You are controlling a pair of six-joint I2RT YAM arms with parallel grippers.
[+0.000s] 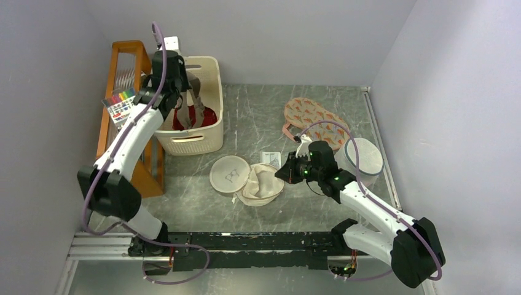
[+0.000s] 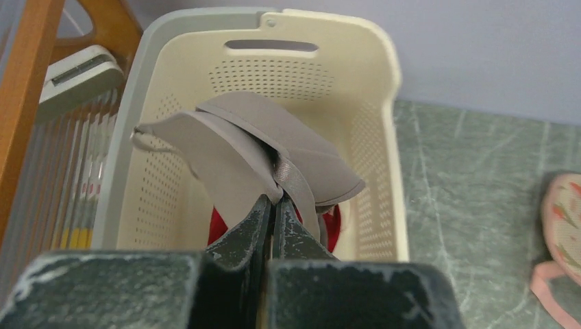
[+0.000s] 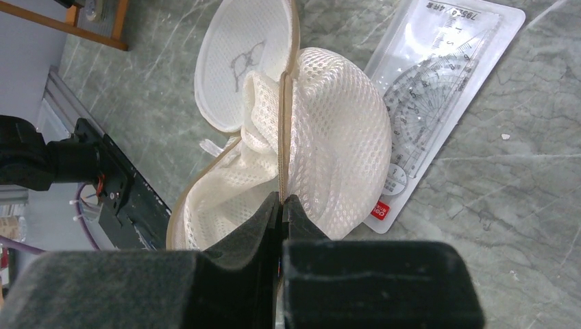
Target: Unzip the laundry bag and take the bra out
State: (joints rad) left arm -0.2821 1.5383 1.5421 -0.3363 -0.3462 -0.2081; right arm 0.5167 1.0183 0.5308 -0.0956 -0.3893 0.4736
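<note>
My left gripper [image 2: 274, 209] is clamped on the grey bra [image 2: 274, 144], held over the cream basket [image 2: 387, 103], which stands just beside the wooden rack [image 1: 123, 61]. My right gripper [image 3: 282, 202] is pinched shut on the beige rim of the laundry bag [image 3: 336, 130], which lies open mid-table, its flat squiggle-marked face folded out toward the left arm so both halves run left-right. Grey marbled table [image 3: 493, 178] lies open on the bag's near side, and a ruler packet [image 3: 438, 75] sits just beside its far side.
</note>
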